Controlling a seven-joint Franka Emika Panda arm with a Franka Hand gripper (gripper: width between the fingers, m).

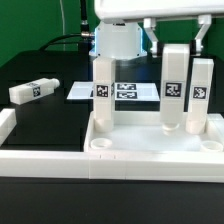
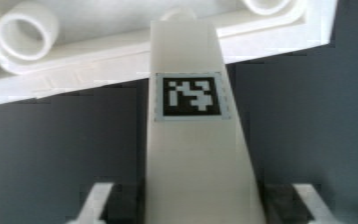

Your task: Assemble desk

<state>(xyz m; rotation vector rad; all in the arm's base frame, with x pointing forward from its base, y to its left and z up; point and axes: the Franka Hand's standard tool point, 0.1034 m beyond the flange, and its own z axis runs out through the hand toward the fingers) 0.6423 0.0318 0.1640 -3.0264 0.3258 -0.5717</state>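
Straddles the upright leg (image 2: pixel 194 150) on the desk top (image 1: pixel 150 160) with claw (image 1: pixel 178 42); clamped. Leaves open table (image 1: pixel 50 122) past desk top's exterior-view-left edge, near loose leg (image 1: pixel 30 90).

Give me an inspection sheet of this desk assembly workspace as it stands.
Surface: black table, with a white border rail at the exterior view's left.
Job's things: desk top in front; first leg and second leg upright at its far corners; third leg upright over it; loose leg lying on the table.
Clutter: nothing seen.
Grippers: gripper appears clamped on the third leg.
Cables: dark cable behind the table.
Surroundings: marker board flat behind the legs.
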